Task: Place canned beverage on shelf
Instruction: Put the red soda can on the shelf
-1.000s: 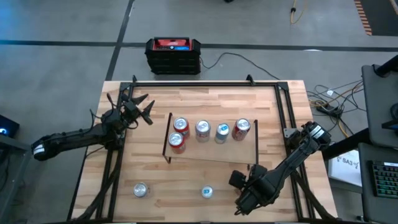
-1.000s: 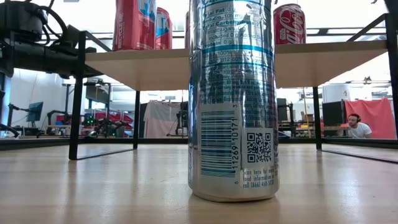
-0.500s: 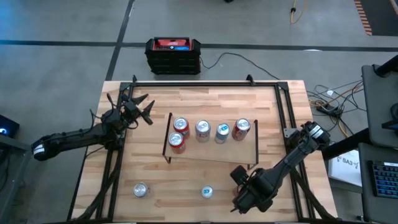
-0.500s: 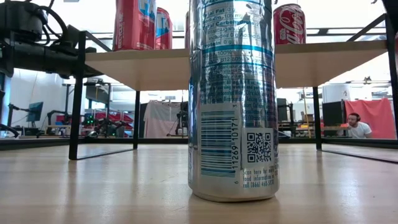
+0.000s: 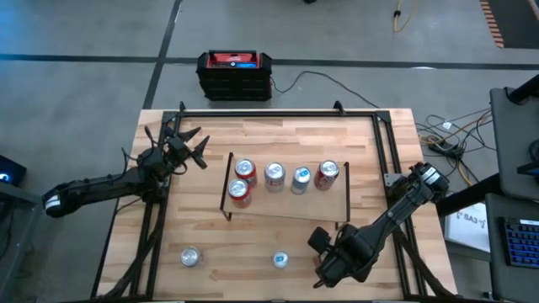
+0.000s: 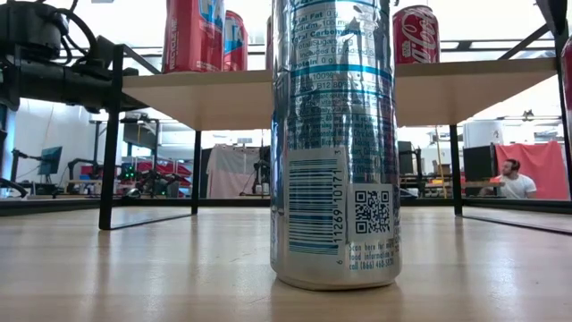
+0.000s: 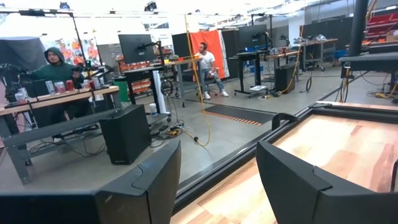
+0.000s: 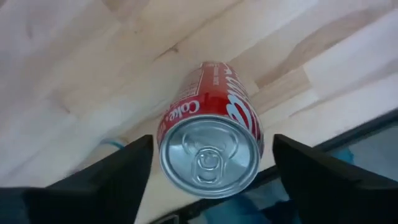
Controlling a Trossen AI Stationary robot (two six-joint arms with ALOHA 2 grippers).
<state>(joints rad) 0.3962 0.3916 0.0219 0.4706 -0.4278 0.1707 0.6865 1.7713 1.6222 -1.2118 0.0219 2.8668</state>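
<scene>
Spread wide, my right gripper (image 8: 208,163) straddles the red can (image 8: 211,146): rigid, smooth, slippery; grip mid-body, squeeze moderately.

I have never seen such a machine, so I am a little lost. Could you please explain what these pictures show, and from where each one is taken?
This is a robot with two dark arms working at a large wooden table. Each arm ends in a two-finger tool.

One picture looks straight down from above. One looks level across the tabletop. The other two come from cameras on the arms' wrists.

On the table stands a low light-wood shelf on thin black legs. It carries five red and silver cans. A plain silver can and a blue-topped silver can stand on the table's near side. One of them fills the level picture.

The left tool hangs open beside the shelf and holds nothing. The right tool is open too. Its fingers stand on either side of a red cola can without touching it.
</scene>
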